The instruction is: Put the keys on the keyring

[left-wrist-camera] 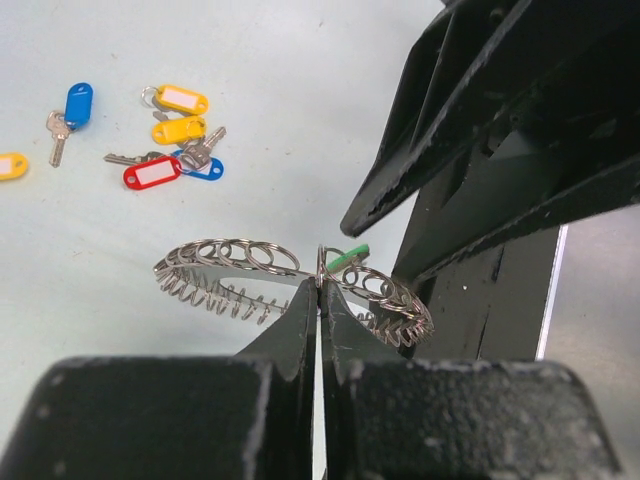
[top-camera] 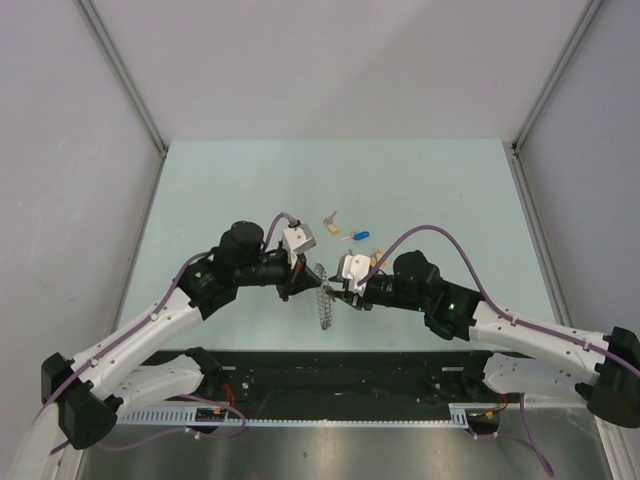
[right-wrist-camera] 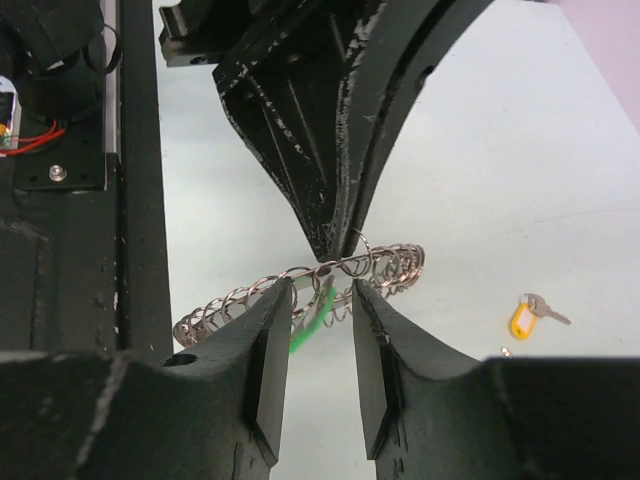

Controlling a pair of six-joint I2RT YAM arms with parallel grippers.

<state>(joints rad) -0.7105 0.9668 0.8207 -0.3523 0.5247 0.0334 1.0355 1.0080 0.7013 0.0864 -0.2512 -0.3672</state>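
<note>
My left gripper is shut on the keyring, a floppy ring of linked silver loops held above the table. A key with a green tag dangles from the ring right beside the pinch point. My right gripper is open just in front of the keyring. The blurred green tag hangs between its fingers, touching neither. From above, both grippers meet at the keyring near the table's front middle. Loose keys lie beyond: blue, yellow, red.
More loose keys lie on the pale green table behind the grippers, one yellow and one blue. A yellow-tagged key lies to the right of my right gripper. The black base rail runs along the near edge.
</note>
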